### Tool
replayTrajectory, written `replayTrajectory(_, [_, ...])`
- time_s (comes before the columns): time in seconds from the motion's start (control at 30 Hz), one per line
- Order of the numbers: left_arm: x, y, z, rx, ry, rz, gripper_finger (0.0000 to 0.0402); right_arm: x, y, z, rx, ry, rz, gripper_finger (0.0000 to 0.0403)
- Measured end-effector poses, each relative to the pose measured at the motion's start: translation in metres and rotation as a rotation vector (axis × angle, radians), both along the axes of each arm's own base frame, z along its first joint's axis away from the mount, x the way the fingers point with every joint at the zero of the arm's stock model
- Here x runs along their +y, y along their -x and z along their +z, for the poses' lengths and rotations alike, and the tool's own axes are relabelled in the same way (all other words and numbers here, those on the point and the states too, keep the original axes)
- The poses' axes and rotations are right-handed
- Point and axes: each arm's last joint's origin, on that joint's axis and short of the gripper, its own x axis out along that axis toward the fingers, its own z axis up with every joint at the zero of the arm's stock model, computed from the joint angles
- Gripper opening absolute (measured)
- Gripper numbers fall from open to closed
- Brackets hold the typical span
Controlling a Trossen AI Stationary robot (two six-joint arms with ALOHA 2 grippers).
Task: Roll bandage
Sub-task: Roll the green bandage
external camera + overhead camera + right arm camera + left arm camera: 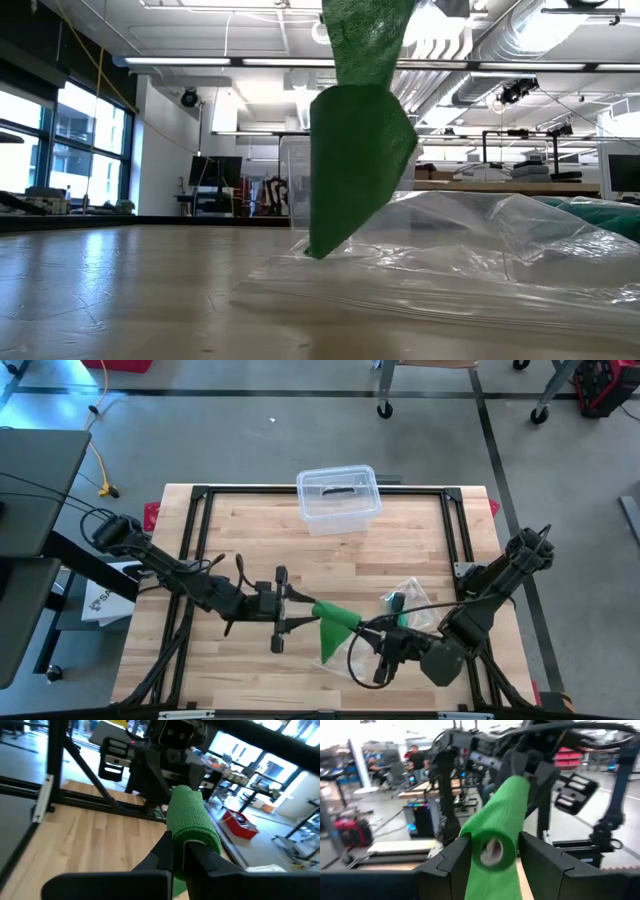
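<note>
Grey concrete floor (250, 440) surrounded the wooden table (240, 530); tall windows (60, 150) stood at nine o'clock, ceiling strip lights (220, 62) at twelve.

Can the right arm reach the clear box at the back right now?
Probably not: its jaws are shut on the green bandage, and the clear box sits across the table from it.

Bright overhead light, blurred wrist views
</note>
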Motion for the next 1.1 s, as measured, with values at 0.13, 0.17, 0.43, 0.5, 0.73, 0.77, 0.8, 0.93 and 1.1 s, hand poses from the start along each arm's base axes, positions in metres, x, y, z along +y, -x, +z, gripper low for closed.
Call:
replayTrajectory(0.13, [0.0,0.001,-0.003,0.036,0.029,-0.008,0.0156,0.002,0.001,0.002,-0.011,0.015,-0.008,0.0009])
replayTrajectory(0.17, [0.0,0.001,-0.004,0.042,0.018,-0.02,0.0156,0.002,0.001,0.003,-0.019,0.012,-0.007,0.0009])
replayTrajectory(0.43, [0.001,-0.002,-0.007,0.055,-0.156,-0.016,0.0156,0.012,0.006,0.014,-0.091,0.012,0.034,0.0009])
replayTrajectory(0.5, [0.005,-0.005,-0.005,0.022,-0.171,0.003,0.0156,0.013,0.006,0.016,-0.1,0.017,0.046,0.0009])
replayTrajectory(0.73, [0.019,-0.023,-0.016,0.026,-0.182,0.096,0.0157,0.013,0.006,0.017,-0.098,0.035,0.062,0.0009])
replayTrajectory(0.77, [0.019,-0.023,-0.018,0.047,-0.187,0.099,0.0157,0.014,0.006,0.017,-0.098,0.035,0.064,0.0009])
replayTrajectory(0.8, [0.019,-0.024,-0.021,0.07,-0.193,0.097,0.0157,0.015,0.007,0.017,-0.099,0.034,0.068,0.0009])
replayTrajectory(0.93, [0.018,-0.023,-0.031,0.158,-0.154,0.063,0.0157,0.016,0.008,0.017,-0.099,0.03,0.073,0.0009])
replayTrajectory(1.1, [0.015,-0.026,-0.024,0.058,-0.155,-0.045,0.0157,0.017,0.009,0.017,-0.1,0.029,0.076,0.0009])
